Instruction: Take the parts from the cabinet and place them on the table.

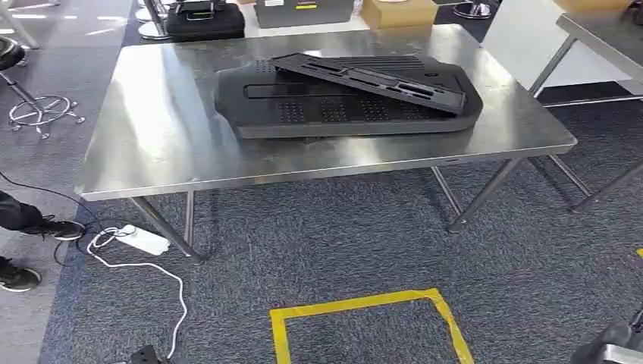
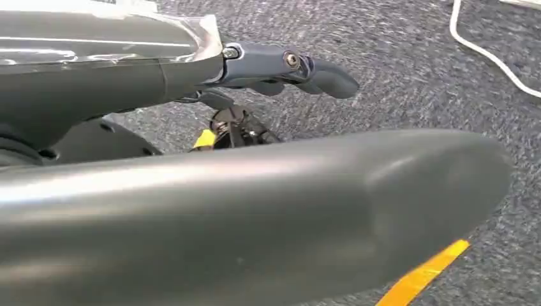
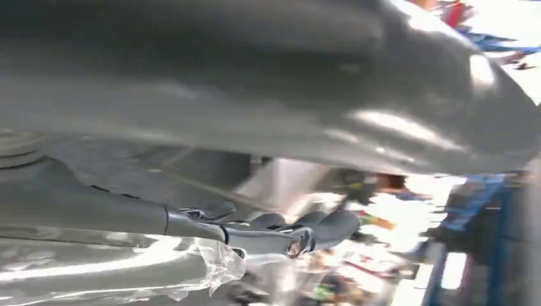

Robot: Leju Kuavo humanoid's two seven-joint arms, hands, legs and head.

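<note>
A shiny steel bench (image 1: 152, 144) with thin angled legs stands on dark blue-grey carpet. On it lie two black plastic parts: a broad, flat panel (image 1: 303, 110) with rounded corners and patches of small holes, and a narrower slotted panel (image 1: 364, 78) resting tilted across the broad one's far edge. The parts sit toward the far right of the bench top, leaving bare metal along the left side and the near edge. On the carpet in front of the bench, yellow tape (image 1: 364, 303) marks a square outline. A white power strip (image 1: 140, 239) and its cord lie beside the left bench leg, near a person's black shoes (image 1: 30, 250). The left hand (image 2: 281, 67) hangs over the carpet, its fingers extended and holding nothing. The right hand (image 3: 287, 233) shows smooth grey fingers stretched out with nothing in them, before a blurred background.
</note>
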